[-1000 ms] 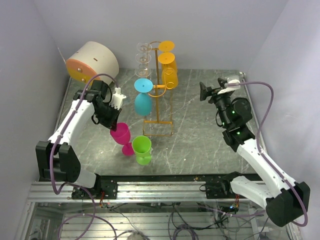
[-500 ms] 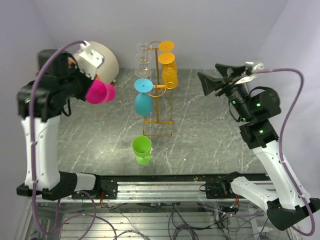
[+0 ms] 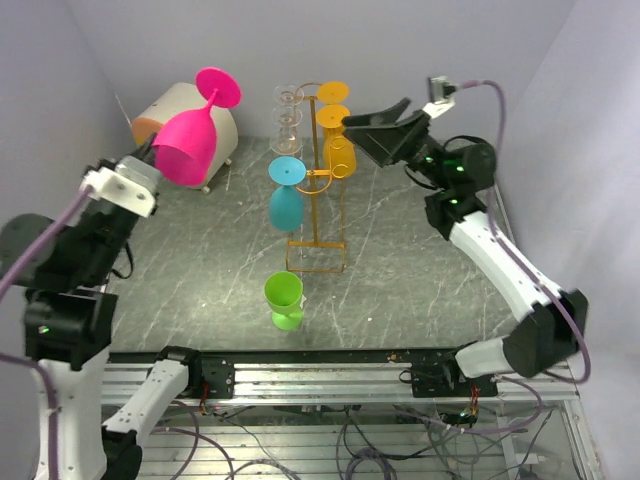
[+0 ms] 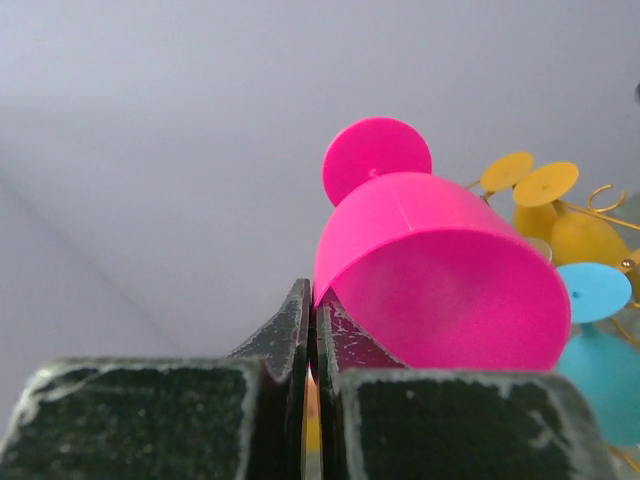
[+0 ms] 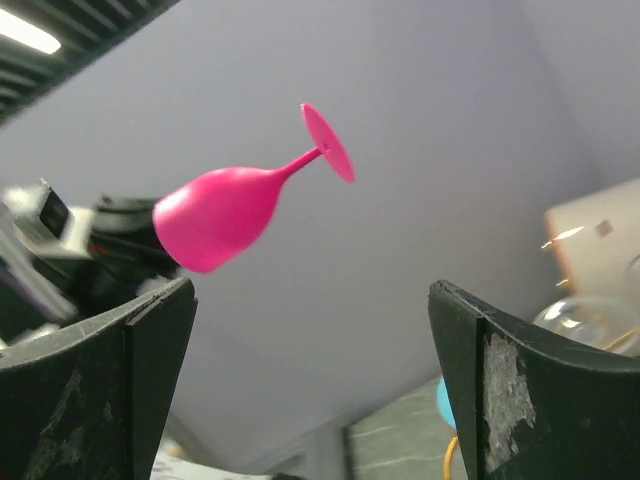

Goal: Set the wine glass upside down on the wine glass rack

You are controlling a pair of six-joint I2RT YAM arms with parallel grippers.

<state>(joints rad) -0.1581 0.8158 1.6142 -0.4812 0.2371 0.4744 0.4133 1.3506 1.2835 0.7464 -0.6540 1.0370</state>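
My left gripper (image 3: 150,160) is shut on the rim of a pink wine glass (image 3: 190,140) and holds it high, upside down and tilted, foot up, left of the rack. In the left wrist view the fingers (image 4: 300,320) pinch the pink glass (image 4: 440,270) at its rim. The orange-gold wire rack (image 3: 318,180) stands at the table's middle back, with a blue glass (image 3: 286,195), yellow glasses (image 3: 336,130) and clear glasses (image 3: 287,110) hanging on it. My right gripper (image 3: 375,135) is open and empty, raised beside the rack's right top. The right wrist view shows the pink glass (image 5: 230,210) far off.
A green wine glass (image 3: 285,298) stands upright on the table in front of the rack. A cream drum with an orange face (image 3: 175,115) sits at the back left, just behind the pink glass. Walls close in on left, back and right.
My left arm has lifted the pink glass off the table and turned it foot up. My right arm has risen and swung left toward the rack's top.
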